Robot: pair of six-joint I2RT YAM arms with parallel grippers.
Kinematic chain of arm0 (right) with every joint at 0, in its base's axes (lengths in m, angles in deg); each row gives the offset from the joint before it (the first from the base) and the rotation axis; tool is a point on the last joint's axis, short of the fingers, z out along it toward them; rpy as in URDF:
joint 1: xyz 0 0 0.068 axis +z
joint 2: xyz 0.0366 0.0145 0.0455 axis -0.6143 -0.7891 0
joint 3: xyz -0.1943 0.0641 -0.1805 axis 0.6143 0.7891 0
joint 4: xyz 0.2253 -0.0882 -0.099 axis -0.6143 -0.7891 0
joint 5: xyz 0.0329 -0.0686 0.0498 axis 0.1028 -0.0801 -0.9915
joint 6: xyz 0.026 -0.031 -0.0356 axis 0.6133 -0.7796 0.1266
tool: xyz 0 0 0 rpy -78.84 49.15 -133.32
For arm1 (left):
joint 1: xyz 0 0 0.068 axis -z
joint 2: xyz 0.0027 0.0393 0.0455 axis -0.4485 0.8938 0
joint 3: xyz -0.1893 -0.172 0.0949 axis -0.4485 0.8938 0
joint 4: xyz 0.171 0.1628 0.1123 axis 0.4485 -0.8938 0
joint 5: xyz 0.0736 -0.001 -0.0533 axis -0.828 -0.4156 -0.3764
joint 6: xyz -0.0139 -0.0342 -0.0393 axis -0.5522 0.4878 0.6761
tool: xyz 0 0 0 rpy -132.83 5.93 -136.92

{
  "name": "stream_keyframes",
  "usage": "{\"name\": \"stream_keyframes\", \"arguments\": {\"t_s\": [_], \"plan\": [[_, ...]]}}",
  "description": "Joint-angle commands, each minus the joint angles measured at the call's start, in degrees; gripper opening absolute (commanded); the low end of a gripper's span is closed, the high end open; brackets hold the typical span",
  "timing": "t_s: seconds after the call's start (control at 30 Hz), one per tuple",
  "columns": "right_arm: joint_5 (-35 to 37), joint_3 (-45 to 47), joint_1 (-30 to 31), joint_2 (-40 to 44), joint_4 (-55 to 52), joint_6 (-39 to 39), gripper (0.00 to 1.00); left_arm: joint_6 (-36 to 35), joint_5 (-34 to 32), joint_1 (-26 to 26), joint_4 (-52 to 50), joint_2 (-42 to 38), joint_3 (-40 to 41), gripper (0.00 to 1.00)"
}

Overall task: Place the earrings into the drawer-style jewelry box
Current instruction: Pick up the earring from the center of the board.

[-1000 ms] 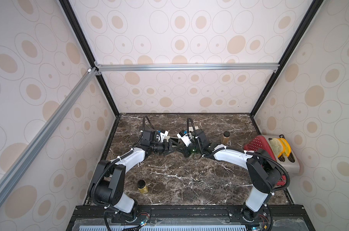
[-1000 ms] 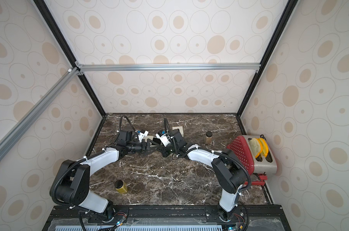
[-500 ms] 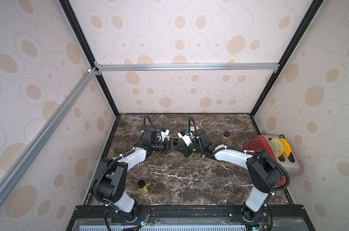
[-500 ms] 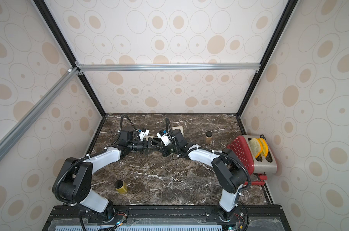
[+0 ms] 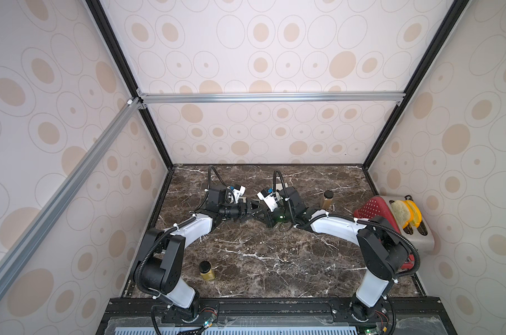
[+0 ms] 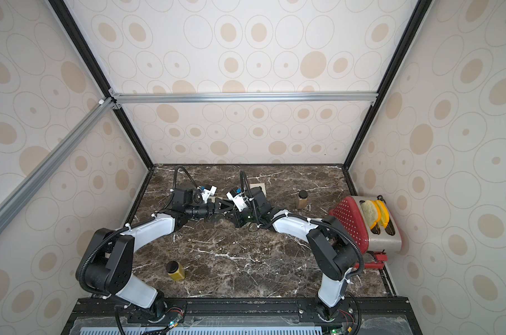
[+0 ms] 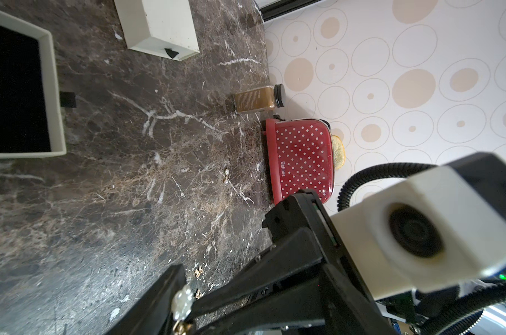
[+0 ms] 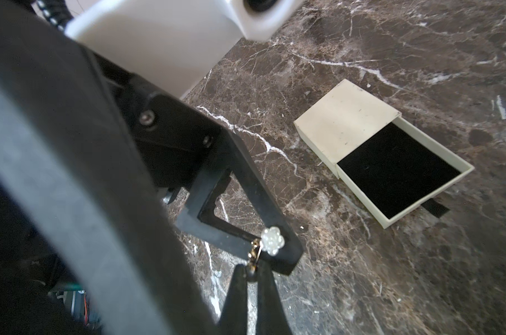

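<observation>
We see the right gripper (image 8: 251,275) pinched shut on the thin gold hook of a pearl-cluster earring (image 8: 271,240), holding it clear of the marble tabletop (image 8: 391,275). The left gripper (image 6: 224,206) stands wide. One of its fingers lies just behind the cluster, but we cannot tell whether it touches. The cream jewelry box (image 8: 344,116) sits nearby, its drawer (image 8: 438,145) pulled out and the black lining bare. We judge the earring feather-light, with hard, slick beads on wire that bends easily. The wire beside the cluster is the best place to hold it, and it should be released low over the lining.
</observation>
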State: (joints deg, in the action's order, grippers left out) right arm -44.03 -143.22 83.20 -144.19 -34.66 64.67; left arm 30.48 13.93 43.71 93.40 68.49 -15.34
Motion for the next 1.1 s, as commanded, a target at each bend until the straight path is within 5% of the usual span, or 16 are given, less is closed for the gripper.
{"name": "stream_keyframes", "arguments": {"t_s": [0.0, 1.07], "plan": [[-1.3, 1.0, 0.2, 0.9, -0.3, 0.7, 0.00, 1.1, -0.1, 0.1, 2.5, -2.7, -0.4, 0.75], [-2.7, 1.0, -0.8, 3.2, -2.1, -1.9, 0.00, -4.2, -0.1, -4.3, -4.8, -7.4, 1.5, 0.76]]}}
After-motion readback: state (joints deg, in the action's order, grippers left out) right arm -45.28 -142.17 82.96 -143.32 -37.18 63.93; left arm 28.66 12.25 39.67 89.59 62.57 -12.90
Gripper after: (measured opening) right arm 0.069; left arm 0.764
